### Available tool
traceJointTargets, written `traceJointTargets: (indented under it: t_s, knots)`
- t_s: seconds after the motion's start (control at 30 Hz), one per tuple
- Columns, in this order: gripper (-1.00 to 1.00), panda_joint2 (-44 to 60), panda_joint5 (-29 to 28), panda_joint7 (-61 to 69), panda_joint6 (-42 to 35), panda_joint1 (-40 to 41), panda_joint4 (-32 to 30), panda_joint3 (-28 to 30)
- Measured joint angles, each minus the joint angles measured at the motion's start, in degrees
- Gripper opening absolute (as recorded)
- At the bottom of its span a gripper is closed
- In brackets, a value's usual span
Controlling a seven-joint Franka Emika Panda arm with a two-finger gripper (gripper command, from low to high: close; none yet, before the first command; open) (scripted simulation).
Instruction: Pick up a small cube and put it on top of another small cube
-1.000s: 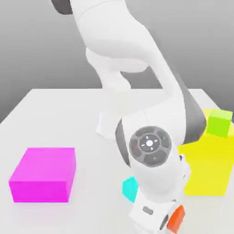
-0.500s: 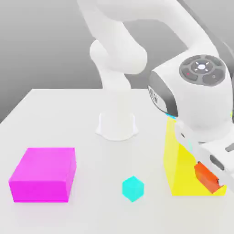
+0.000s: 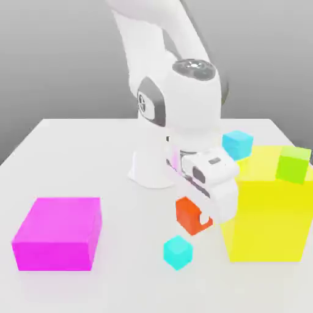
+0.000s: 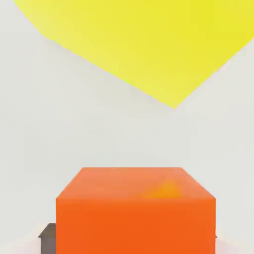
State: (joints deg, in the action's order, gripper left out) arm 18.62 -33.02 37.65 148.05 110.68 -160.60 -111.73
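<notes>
The small orange-red cube (image 3: 192, 216) hangs above the table, with my gripper (image 3: 195, 215) shut on it below the white hand (image 3: 211, 181). In the hand view the same orange-red cube (image 4: 135, 211) sits close to the camera between the fingers. The small turquoise cube (image 3: 178, 252) rests on the table just below the held cube and slightly toward the exterior view's left, apart from it.
A big yellow block (image 3: 269, 214) stands at the exterior view's right, also seen as the yellow block (image 4: 149, 44) in the hand view. A lime-green cube (image 3: 293, 164) and a sky-blue cube (image 3: 237, 144) lie on it. A magenta block (image 3: 58, 233) sits left. The arm's base (image 3: 153, 168) stands mid-table.
The arm has swung toward the exterior view's left with the orange-red cube, from in front of the yellow block to just above the turquoise cube. The grip has not changed.
</notes>
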Motion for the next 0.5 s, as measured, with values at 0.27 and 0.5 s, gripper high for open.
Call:
traceJointTargets:
  t_s: [0.27,0.5]
  knots:
    - [1.00,-5.13,3.36,1.76,5.42,-5.23,-0.69,5.35]
    - [1.00,-7.32,5.72,3.31,7.82,-8.82,-0.91,8.62]
